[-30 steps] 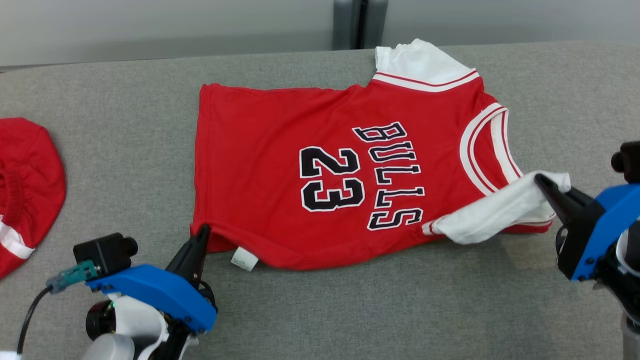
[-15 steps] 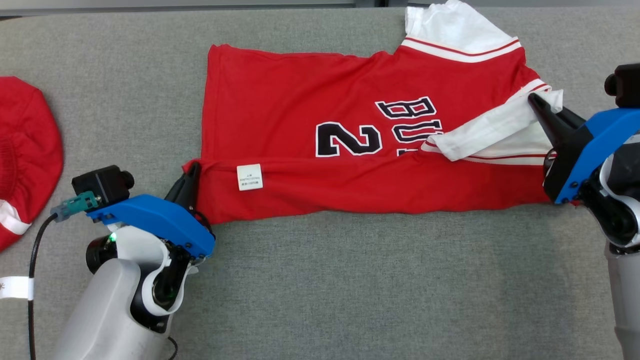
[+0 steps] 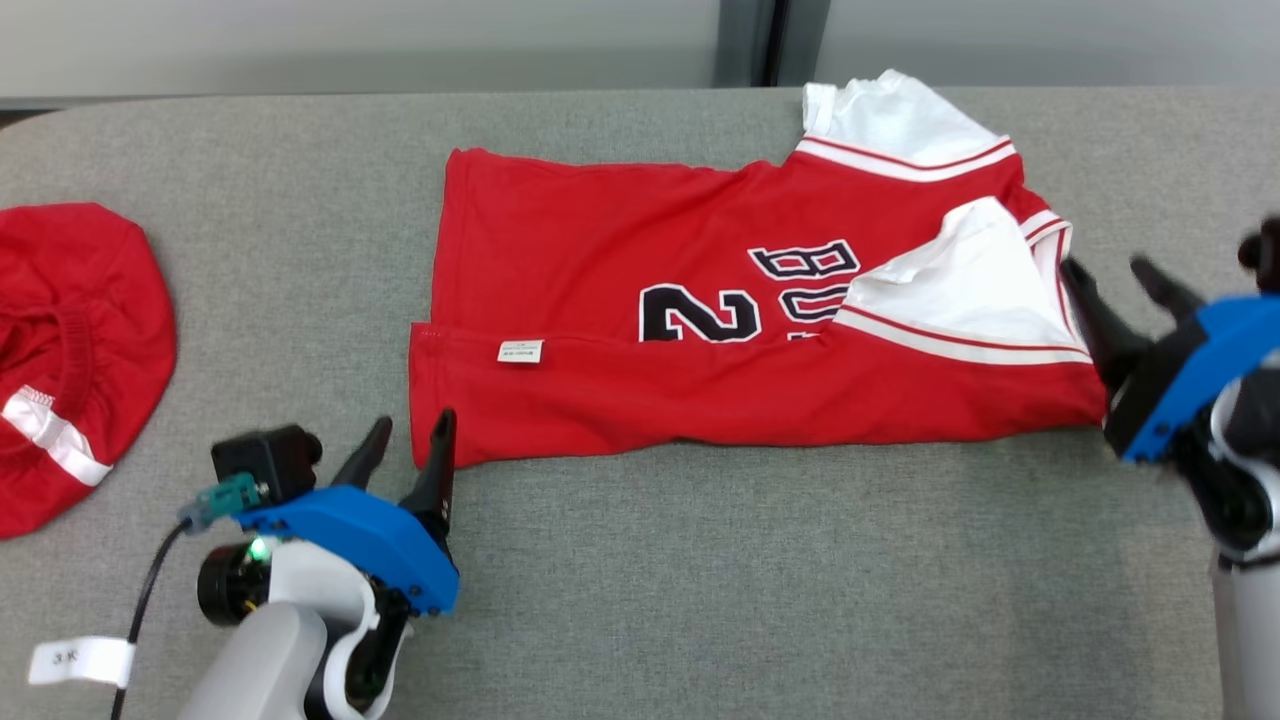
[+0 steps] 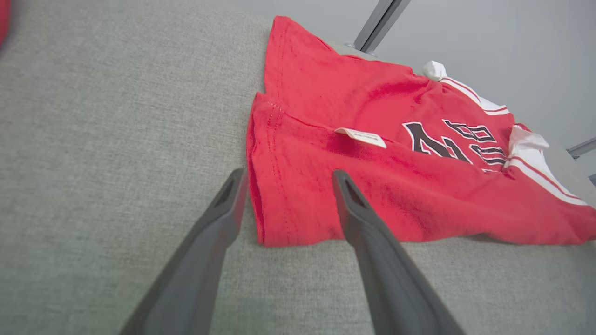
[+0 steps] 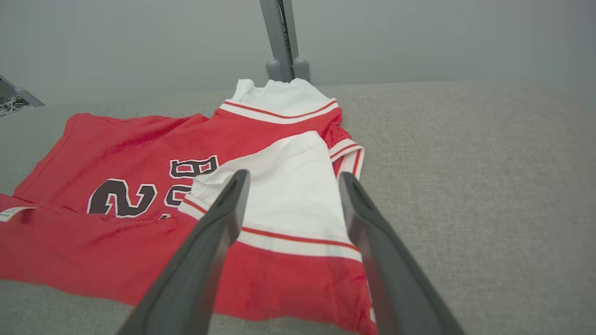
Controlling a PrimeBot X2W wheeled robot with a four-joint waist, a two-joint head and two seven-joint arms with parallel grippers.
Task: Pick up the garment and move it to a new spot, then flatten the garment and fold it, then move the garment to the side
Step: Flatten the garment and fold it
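The garment point(image 3: 700, 330) is a red jersey with black numbers and white sleeves, lying on the grey table with its near long edge folded over onto the front; a white label point(image 3: 520, 351) shows on the fold. My left gripper point(image 3: 410, 440) stands open just off the folded near-left corner point(image 4: 274, 204), holding nothing. My right gripper point(image 3: 1115, 275) is open at the jersey's right end, beside the white sleeve point(image 5: 284, 195), and is blurred in the head view. Both pairs of fingers are empty in the wrist views.
A second red garment point(image 3: 70, 350) with a white stripe lies at the table's left edge. A grey post point(image 3: 750, 40) stands behind the table's far edge. Bare grey cloth point(image 3: 750, 600) spreads in front of the jersey.
Both grippers have let go of the jersey and opened, drawing back slightly. The near edge they carried now lies folded over the front. The head camera has also shifted.
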